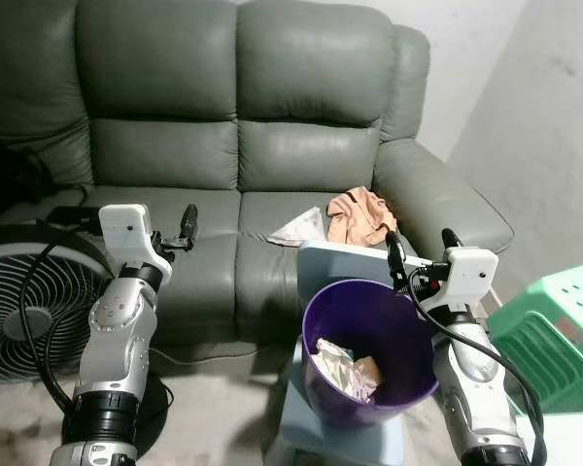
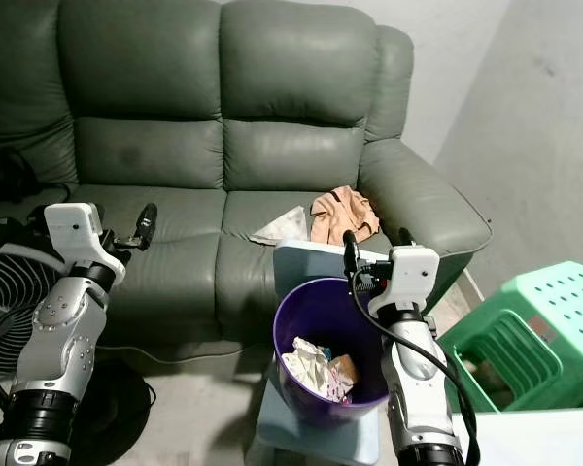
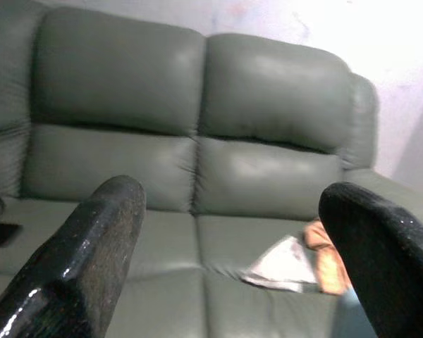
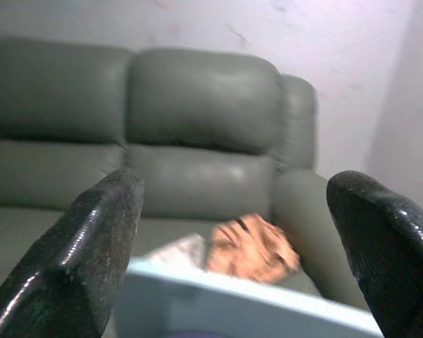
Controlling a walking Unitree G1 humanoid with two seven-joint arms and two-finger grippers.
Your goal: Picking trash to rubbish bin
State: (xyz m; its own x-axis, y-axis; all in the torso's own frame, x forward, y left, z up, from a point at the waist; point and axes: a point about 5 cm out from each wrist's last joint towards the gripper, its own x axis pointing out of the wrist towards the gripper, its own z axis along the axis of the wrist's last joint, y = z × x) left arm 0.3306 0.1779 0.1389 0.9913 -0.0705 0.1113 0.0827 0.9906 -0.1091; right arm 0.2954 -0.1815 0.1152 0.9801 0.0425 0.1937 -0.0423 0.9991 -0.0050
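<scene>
Left eye view, purple bin [image 1: 369,340] upright, mouth up

Both silver arms are raised with elbows bent, forearms upright and wrists turned forward. The left gripper [image 1: 188,225] is held out at chest height, its two black fingers [image 3: 84,253] spread wide with nothing between them. The right gripper [image 1: 420,245] is raised likewise, its fingers [image 4: 92,246] parted wide and holding nothing.

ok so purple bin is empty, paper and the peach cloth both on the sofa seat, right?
Not empty: the left eye view shows crumpled trash inside the purple bin. The rest holds: paper and peach cloth lie on the sofa seat.
</scene>
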